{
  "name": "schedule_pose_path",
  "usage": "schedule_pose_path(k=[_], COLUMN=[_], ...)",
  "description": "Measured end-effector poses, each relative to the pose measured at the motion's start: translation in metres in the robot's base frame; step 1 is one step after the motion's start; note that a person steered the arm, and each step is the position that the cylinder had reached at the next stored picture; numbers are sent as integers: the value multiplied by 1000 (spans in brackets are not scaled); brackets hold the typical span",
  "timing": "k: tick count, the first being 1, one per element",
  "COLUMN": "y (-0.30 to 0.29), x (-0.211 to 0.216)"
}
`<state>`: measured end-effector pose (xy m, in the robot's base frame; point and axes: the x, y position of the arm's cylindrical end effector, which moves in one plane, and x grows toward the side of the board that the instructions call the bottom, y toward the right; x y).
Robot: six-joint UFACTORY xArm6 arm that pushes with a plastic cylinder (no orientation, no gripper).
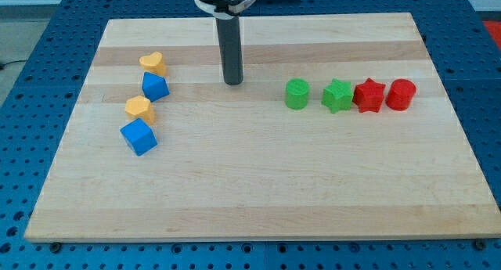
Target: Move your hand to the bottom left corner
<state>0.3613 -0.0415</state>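
- Tip (233, 83) sat on the wooden board (258, 184) in the upper middle, touching no block.
- No jaws on this rod, so nothing opened, nothing closed, nothing held; only a bare end resting on the wood.
- Goal of the step: the bottom left corner of the board (47, 227), far from the tip toward about 7 o'clock, with no block lying on it.
- Stood near the way: a column of four blocks at about 9 o'clock from the tip, namely a yellow heart (153, 63), a blue triangular block, a second yellow block (138, 108) of unclear shape, and a larger blue cube (138, 137).
- Best done, by judgement, with a slide first toward 6 o'clock into open wood, then toward 8 o'clock to the corner, passing below the larger blue cube without a touch.
- Well apart at 3 o'clock: a green cylinder (297, 94), a green star (337, 95), a red star (369, 95) and a red cylinder (401, 95) in a row, not on the path.
- Advisable also to stop short of the board edge.
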Motion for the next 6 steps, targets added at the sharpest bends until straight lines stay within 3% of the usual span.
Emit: schedule_pose_path(k=[3,4,6], y=[-6,-32,-186], x=[138,189,215])
